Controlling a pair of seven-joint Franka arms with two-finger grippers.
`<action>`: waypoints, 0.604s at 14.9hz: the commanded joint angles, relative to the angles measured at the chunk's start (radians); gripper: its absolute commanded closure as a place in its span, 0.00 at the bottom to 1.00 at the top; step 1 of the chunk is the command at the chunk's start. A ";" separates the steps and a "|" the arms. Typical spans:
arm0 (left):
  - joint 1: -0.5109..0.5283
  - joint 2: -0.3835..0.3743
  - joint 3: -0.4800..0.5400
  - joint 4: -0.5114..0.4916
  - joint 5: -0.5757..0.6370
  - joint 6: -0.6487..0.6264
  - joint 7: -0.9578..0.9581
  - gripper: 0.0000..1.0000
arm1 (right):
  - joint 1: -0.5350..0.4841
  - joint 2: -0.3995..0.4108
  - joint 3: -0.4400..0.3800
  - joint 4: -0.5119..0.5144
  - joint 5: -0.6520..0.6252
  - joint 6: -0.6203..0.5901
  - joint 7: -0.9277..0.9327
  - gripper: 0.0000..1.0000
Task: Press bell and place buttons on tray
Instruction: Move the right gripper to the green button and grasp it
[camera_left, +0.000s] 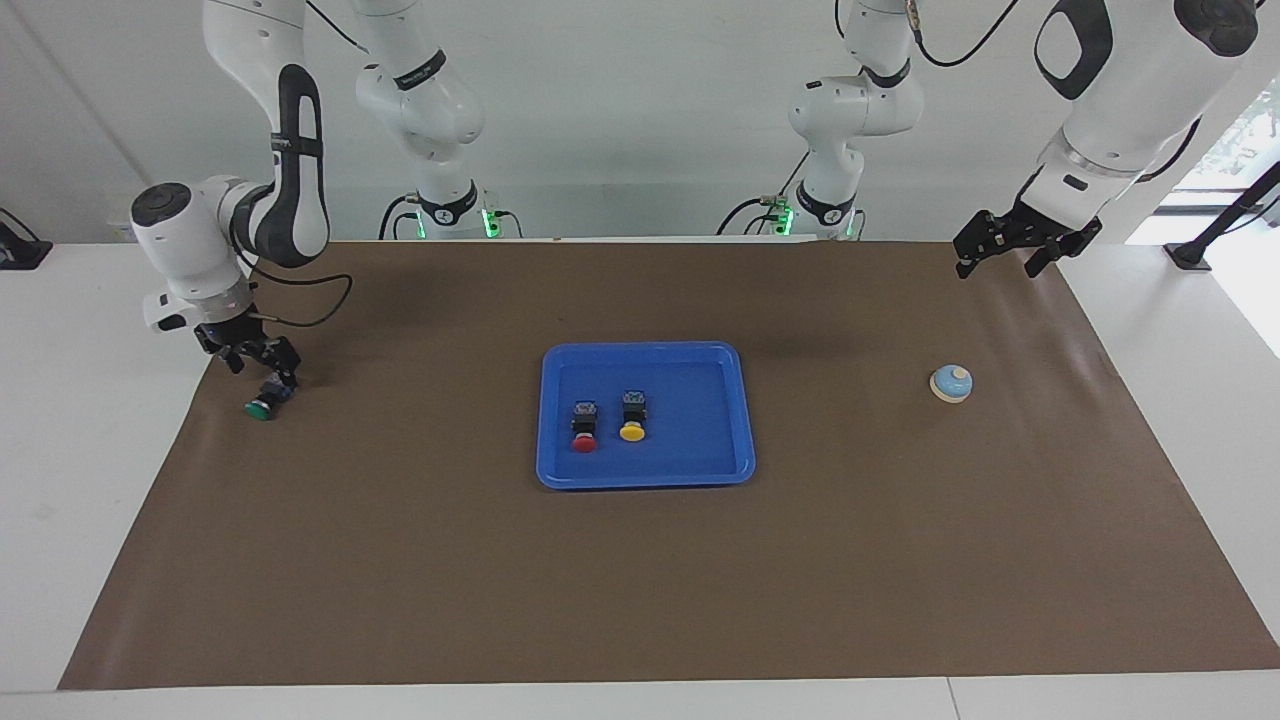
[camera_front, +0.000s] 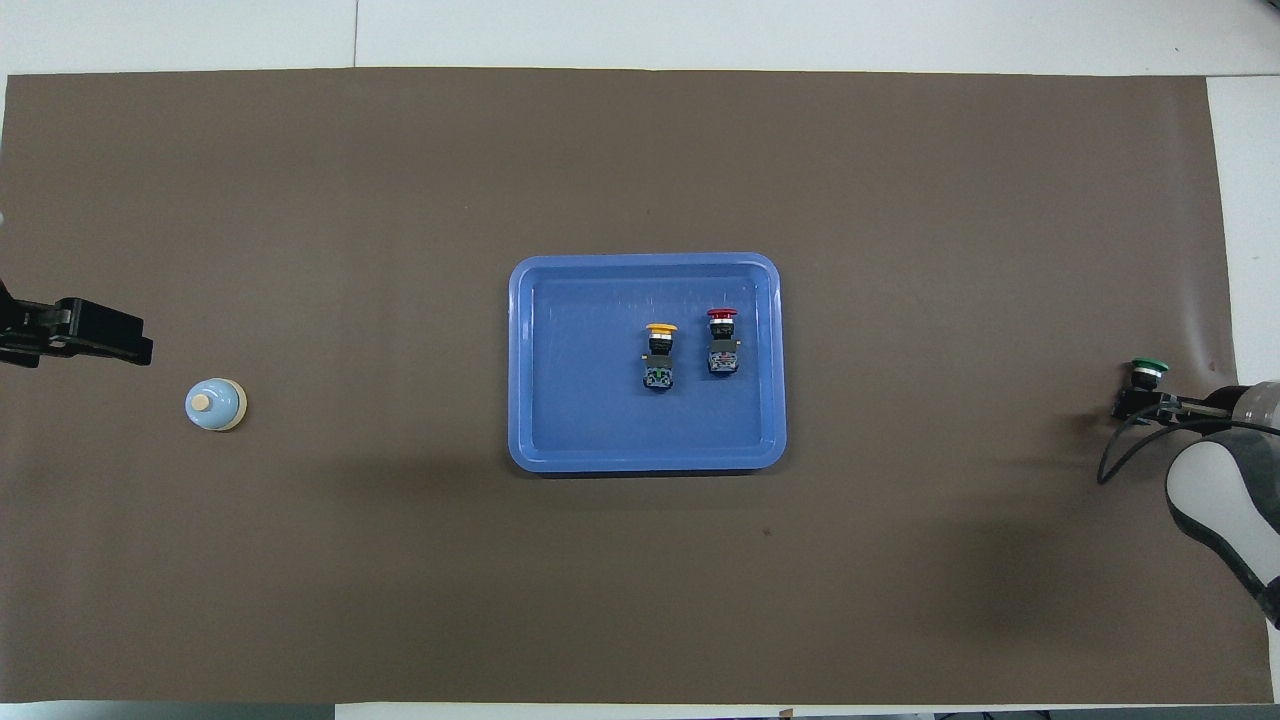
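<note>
With the red button (camera_left: 584, 436) and yellow button (camera_left: 631, 424) lying in the tray (camera_left: 742, 420), the right gripper (camera_left: 262, 368), jaws open just above the green button (camera_left: 262, 404) on the surface at the right arm's end, should centre over its black body before closing, while the left gripper (camera_left: 1000, 250) waits open near the bell (camera_left: 951, 383).

A blue tray (camera_left: 646, 352) holds a red-capped button (camera_left: 584, 424) and a yellow-capped button (camera_left: 632, 415). The green-capped button (camera_left: 264, 401) and pale blue, cream-based bell (camera_left: 951, 383) lie on brown paper (camera_left: 640, 580)

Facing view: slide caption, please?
Red and yellow buttons lie in the tray; right pincer at the green button.
</note>
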 joint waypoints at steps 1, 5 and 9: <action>-0.001 -0.013 0.002 -0.001 0.015 -0.017 -0.012 0.00 | -0.031 0.032 0.019 -0.008 0.083 0.053 -0.099 0.12; -0.001 -0.013 0.001 -0.003 0.015 -0.017 -0.012 0.00 | -0.023 0.035 0.017 0.025 0.107 0.010 -0.133 1.00; -0.001 -0.015 0.001 -0.003 0.015 -0.017 -0.010 0.00 | -0.018 0.035 0.020 0.062 0.107 -0.042 -0.135 1.00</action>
